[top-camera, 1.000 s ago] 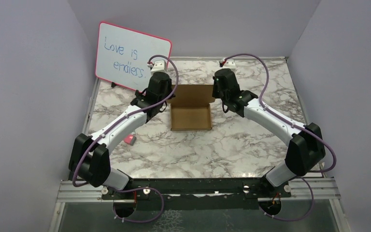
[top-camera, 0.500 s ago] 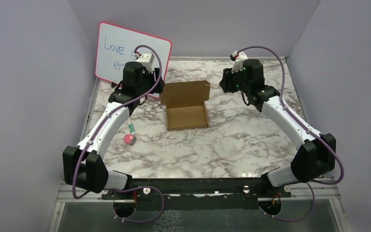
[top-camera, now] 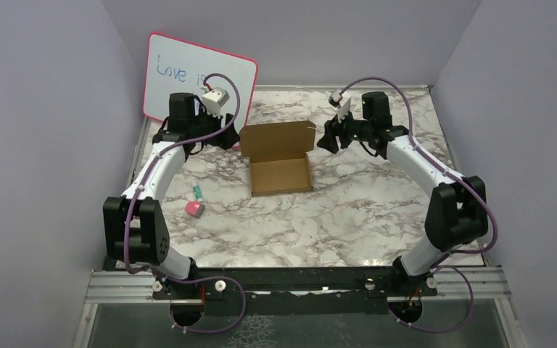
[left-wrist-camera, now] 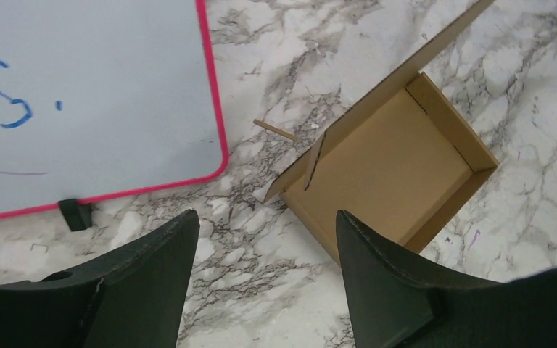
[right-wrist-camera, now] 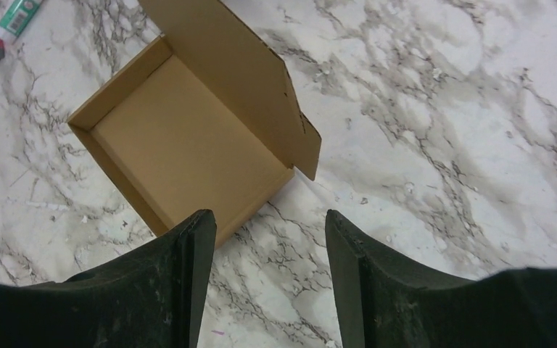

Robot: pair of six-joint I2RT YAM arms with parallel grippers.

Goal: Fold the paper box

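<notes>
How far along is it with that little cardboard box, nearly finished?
Partly done. The paper box already has its tray formed, with the walls up. Nothing is in hand: the left gripper and right gripper are both open, one on each side of the box, touching nothing. Left to do: the lid stands open at the back, so it needs folding down and probably tucking in.

paper box (top-camera: 281,176) open above, raised lid (top-camera: 275,139) blocking its rear, whiteboard (top-camera: 225,72) crowding far left

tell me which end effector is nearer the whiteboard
The left end effector: the pink-framed whiteboard stands right beside it, while the right end effector hangs to the right of the paper box.
</notes>
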